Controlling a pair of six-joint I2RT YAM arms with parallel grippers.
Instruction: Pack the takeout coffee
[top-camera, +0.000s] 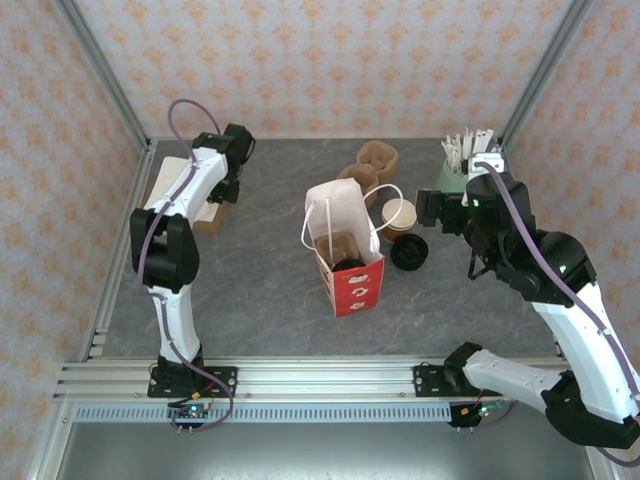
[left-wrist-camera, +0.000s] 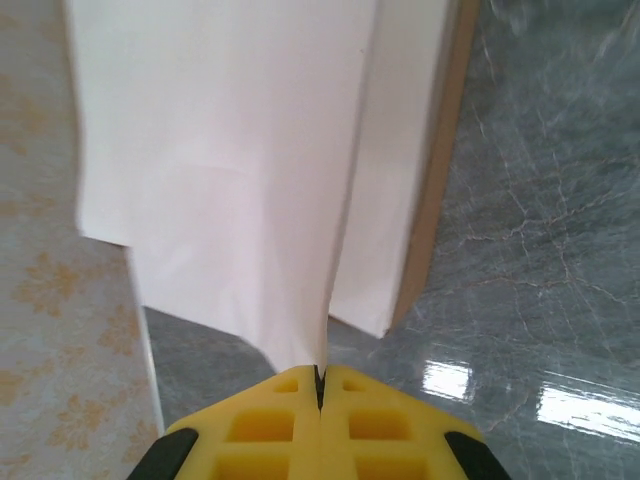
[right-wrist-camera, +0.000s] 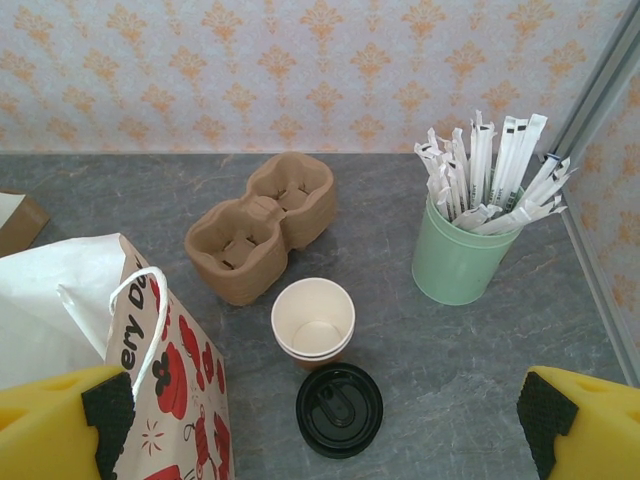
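Starting at the far left, the left pincer (left-wrist-camera: 320, 380) is closed tight on the near tip of a white sheet (left-wrist-camera: 230, 180), seemingly the top of a small stack on a brown board (left-wrist-camera: 442, 170) close to the wall (top-camera: 50, 200). To do this well I would peel the sheet up slowly and toward the middle, so that only one comes and the stack does not drag. The wall leaves little room outward, while the bare surface (top-camera: 250, 290) between this arm and the bag gives space to travel. The bag (top-camera: 352, 288) stands upright mid-surface with its mouth open and something brown and something dark already inside. Its white handle (right-wrist-camera: 140, 272) loops up on the cup's side and could snag anything entering from the right. Just right of the bag sits the cup (right-wrist-camera: 312, 320), upright and uncovered, with its black lid (right-wrist-camera: 339, 410) lying flat just in front of it. The trays (right-wrist-camera: 260, 225) lie just behind the cup, and the green cup (right-wrist-camera: 458, 265) of sticks stands farther right. The right pincer (top-camera: 427, 210) hovers by the cup, spread wide and holding nothing. It has room to come straight down, but a sideways swing risks the sticks.
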